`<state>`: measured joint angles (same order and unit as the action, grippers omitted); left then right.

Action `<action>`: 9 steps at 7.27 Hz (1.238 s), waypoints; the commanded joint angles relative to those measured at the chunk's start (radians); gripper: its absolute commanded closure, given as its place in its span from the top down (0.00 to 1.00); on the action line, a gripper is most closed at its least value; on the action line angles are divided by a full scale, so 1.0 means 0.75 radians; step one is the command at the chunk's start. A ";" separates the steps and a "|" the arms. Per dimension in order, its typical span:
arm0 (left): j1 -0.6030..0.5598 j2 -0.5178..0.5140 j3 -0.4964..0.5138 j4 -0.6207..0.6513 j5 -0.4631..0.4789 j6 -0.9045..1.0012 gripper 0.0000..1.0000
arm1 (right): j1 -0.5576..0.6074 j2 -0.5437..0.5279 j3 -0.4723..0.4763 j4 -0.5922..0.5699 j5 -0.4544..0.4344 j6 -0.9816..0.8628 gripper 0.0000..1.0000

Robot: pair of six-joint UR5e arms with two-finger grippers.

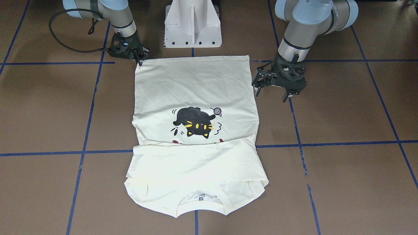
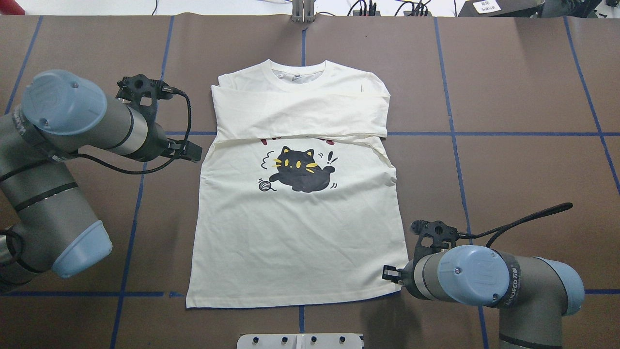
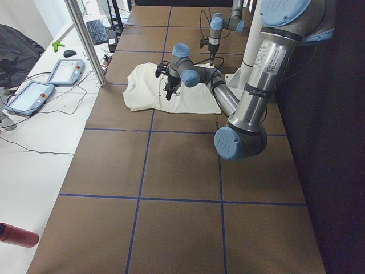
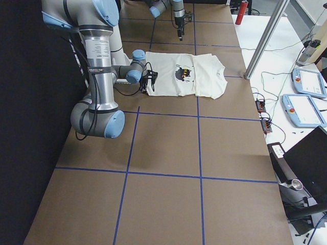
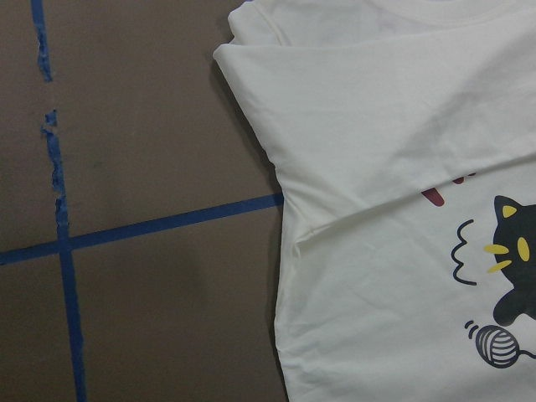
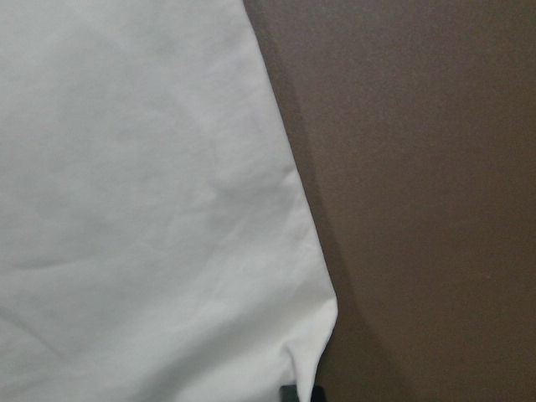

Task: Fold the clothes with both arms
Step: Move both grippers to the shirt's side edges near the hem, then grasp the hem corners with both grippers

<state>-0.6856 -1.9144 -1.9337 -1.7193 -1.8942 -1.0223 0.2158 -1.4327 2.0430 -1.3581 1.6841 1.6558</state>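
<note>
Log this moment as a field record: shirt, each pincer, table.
T-shirt: flat, cat print up, sleeves folded across the chest, collar away from the robot
left pincer: open, beside the T-shirt's side edge, holding nothing
right pincer: appears shut on a hem corner
table: brown, blue tape grid

Tabletop (image 2: 508, 97) is seen steeply from rear & front, obliquely from both ends; wrist cams are held close over shirt (image 5: 377, 167) edges, shared w/ overhead view.

Grey tubular left arm (image 2: 43, 194) at nine o'clock, right arm (image 2: 537, 286) at five. Both have light-blue joint caps (image 2: 65, 102). A black cable (image 2: 528, 219) loops beside each.
</note>
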 commanded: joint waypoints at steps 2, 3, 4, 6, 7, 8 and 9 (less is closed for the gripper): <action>0.246 0.098 -0.105 -0.062 0.024 -0.642 1.00 | 0.037 0.002 0.067 0.007 0.017 -0.009 0.00; 0.369 0.151 -0.131 -0.060 0.123 -0.771 1.00 | 0.040 0.000 0.092 0.007 0.017 -0.011 0.00; 0.485 0.182 -0.144 -0.050 0.213 -0.882 0.97 | 0.033 0.006 0.090 0.009 0.013 -0.011 0.00; 0.615 0.237 -0.146 -0.050 0.263 -0.978 0.93 | 0.054 0.008 0.094 0.009 0.015 -0.015 0.00; 0.632 0.241 -0.142 -0.043 0.263 -0.979 0.90 | 0.068 0.008 0.094 0.009 0.033 -0.015 0.00; 0.638 0.243 -0.142 -0.039 0.263 -0.979 0.88 | 0.078 0.008 0.094 0.011 0.049 -0.015 0.00; 0.644 0.245 -0.140 -0.039 0.263 -0.979 0.82 | 0.082 0.008 0.094 0.011 0.049 -0.017 0.00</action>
<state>-0.2111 -1.7330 -2.0400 -1.7502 -1.6977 -1.7546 0.2715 -1.4267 2.1137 -1.3504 1.7157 1.6441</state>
